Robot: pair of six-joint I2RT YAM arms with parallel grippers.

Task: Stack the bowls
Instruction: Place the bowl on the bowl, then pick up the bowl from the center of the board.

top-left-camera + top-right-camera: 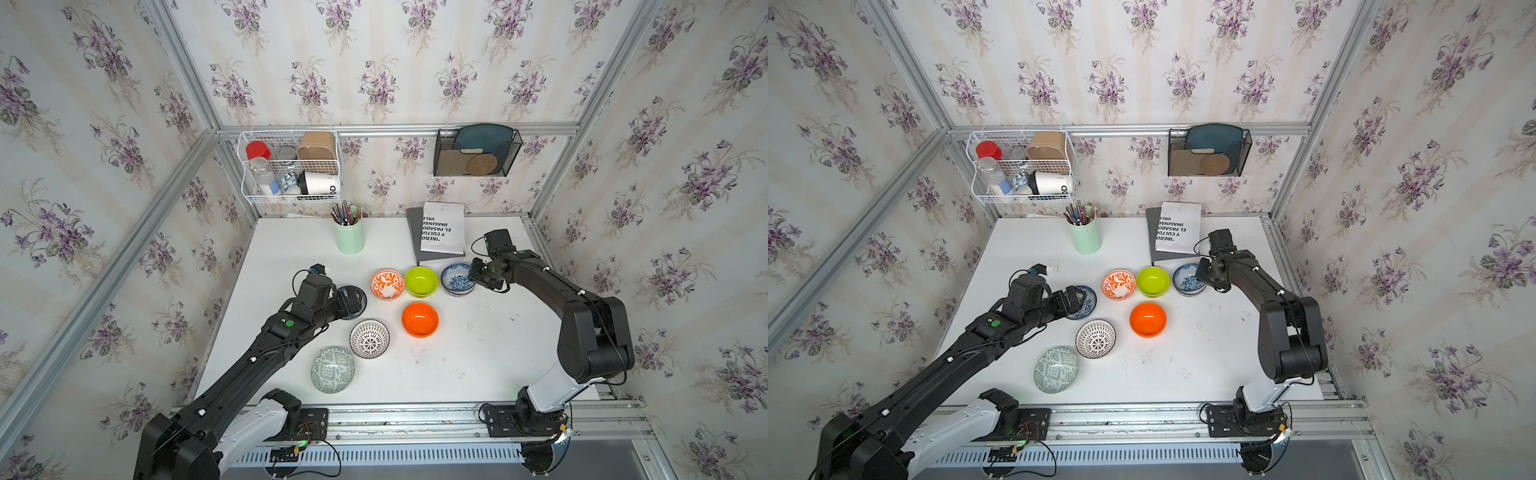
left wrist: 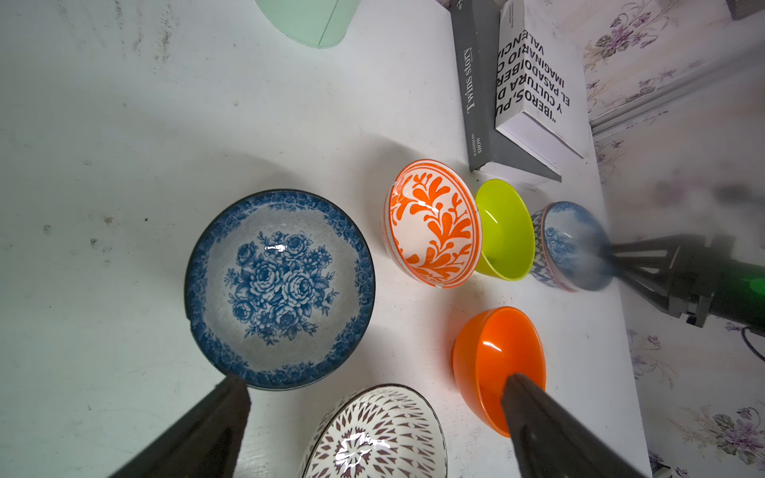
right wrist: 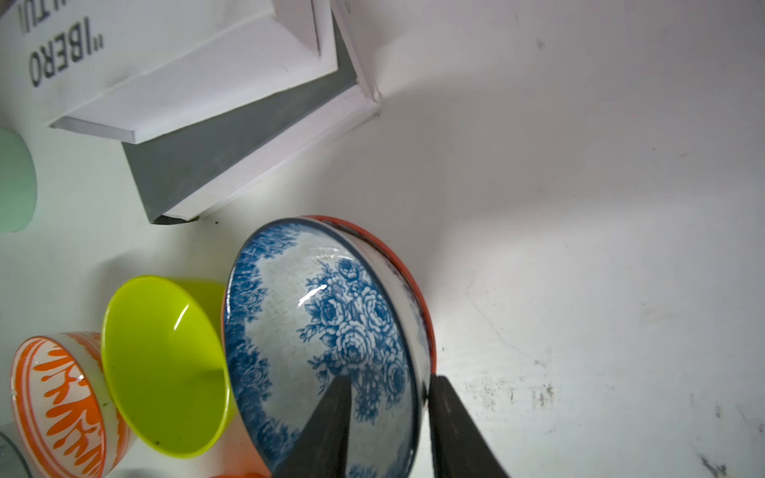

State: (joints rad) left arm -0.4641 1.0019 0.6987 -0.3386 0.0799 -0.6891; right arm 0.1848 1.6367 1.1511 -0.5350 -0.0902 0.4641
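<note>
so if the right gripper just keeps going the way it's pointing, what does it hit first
Most likely the blue flowered bowl sitting in the red-rimmed bowl: the right gripper straddles its near wall, one finger inside, one outside. The lime bowl lies beyond, though depth is unclear.

Surface (image 1: 478, 353) lies open right of orange bowl (image 1: 419, 319). Books (image 1: 442, 228) and lime bowl (image 1: 421, 281) crowd the far blue-floral bowl (image 1: 455, 280), apparently touching.
</note>
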